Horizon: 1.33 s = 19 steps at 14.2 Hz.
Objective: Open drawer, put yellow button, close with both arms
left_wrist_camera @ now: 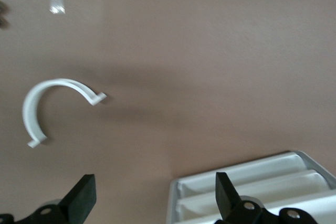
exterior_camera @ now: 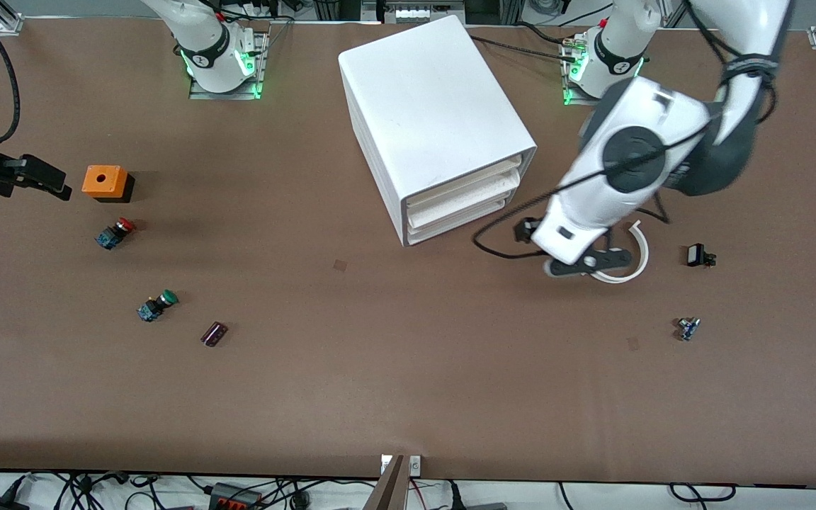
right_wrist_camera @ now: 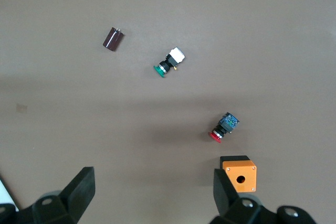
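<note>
Dark cylinder (exterior_camera: 214, 333) lies lowest in frame on tabletop (exterior_camera: 408, 397). Drawer (exterior_camera: 466, 185), upper centre, top of cabinet (exterior_camera: 429, 106): shut. Left gripper (left_wrist_camera: 155, 198) over tabletop by white ring (left_wrist_camera: 37, 108), fingers apart, empty. Right gripper (right_wrist_camera: 152, 195) over tabletop nr orange box (right_wrist_camera: 239, 174), fingers apart, empty.

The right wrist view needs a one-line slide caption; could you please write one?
Open right gripper above the table, over a green button, red button, orange box and dark cylinder.
</note>
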Motion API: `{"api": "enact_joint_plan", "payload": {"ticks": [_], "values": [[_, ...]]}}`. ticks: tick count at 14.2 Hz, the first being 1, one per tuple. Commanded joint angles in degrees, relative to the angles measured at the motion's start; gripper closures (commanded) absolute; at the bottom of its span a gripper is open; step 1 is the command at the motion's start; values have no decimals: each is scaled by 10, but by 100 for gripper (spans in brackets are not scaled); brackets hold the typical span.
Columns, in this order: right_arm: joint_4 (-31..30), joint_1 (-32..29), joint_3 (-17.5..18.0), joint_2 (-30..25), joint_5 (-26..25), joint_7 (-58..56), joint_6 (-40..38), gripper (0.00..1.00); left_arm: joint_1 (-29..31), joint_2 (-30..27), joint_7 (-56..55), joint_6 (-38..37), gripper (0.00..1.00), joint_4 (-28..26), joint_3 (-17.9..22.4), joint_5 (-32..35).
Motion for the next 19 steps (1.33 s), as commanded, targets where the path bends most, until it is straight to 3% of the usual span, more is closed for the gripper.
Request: {"api": "enact_joint_plan", "payload": {"ticks": [1,5,6,8,10,14,19], "values": [[-10,-7,7,-8,-4,-2,7,0,33,-26,72,-38,0,16,-5,50],[-9,-7,7,-6,-4,-2,7,0,90,-78,194,-77,0,21,0,41],[-9,-7,7,-6,-4,-2,7,0,90,-94,219,-82,0,19,19,22],[-10,-7,7,-6,-3,-2,7,0,71,-125,311,-85,0,0,105,-41],[-9,-7,7,-6,-3,-2,7,0,35,-164,362,-82,0,-28,173,-56],[-9,-6,7,-5,-3,-3,7,0,34,-254,366,-84,0,-96,180,-57],[-6,-2,7,-6,-7,-11,7,0,34,-244,361,-83,0,-86,168,-63]]}}
